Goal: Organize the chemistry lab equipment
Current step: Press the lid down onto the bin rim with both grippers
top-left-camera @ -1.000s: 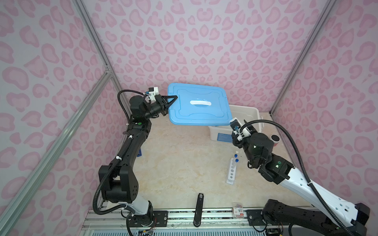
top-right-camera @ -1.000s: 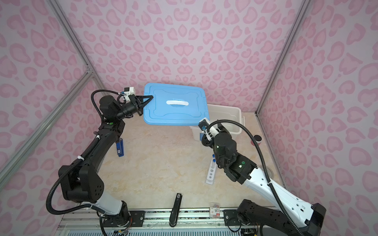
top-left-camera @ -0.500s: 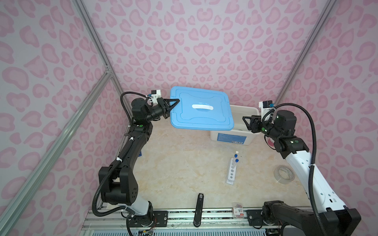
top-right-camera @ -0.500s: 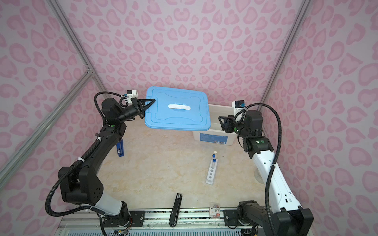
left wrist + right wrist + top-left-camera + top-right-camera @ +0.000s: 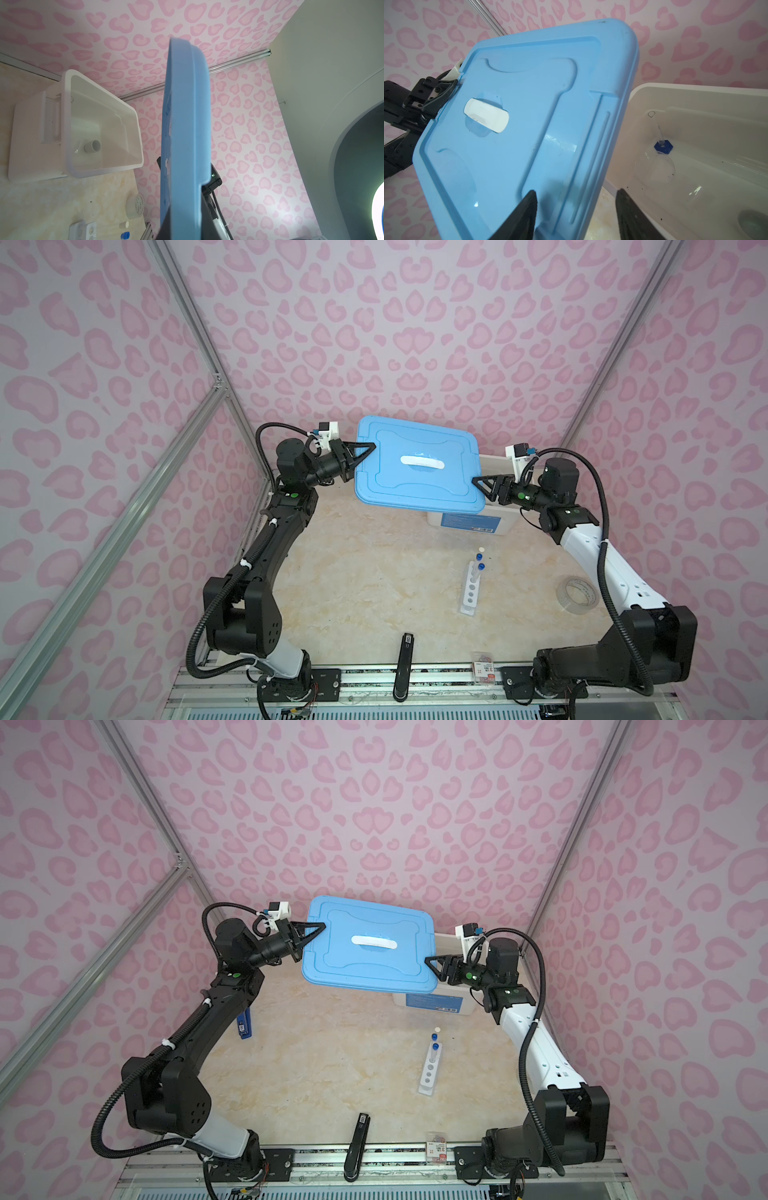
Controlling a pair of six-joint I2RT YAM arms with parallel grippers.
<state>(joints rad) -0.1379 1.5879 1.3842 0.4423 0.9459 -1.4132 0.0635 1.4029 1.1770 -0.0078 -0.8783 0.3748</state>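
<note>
Top view: left gripper (image 5: 371,447) pinching lid (image 5: 415,485) edge mid-frame, tubes (image 5: 480,568) in rack (image 5: 468,599) lower right. Left wrist: cup (image 5: 92,146) inside bin (image 5: 67,116), left. Right wrist: right gripper (image 5: 576,192) gaping at bottom; one-edge pinch could slip, lid smacks cylinder (image 5: 663,146).

- Aloft and tilted at the back: blue lid (image 5: 415,464) with a white handle, overlapping the open white bin (image 5: 66,124).
- Flat on the marble-look tabletop (image 5: 365,572), right side: clear tape roll (image 5: 562,598).
- Across the front edge and rail: black stick (image 5: 404,668).
- Near it, to the right: small red-and-white packet (image 5: 483,668).
- By the left wall, partly hidden: small blue object (image 5: 244,1023).
- All round: pink heart-print walls (image 5: 415,323).
</note>
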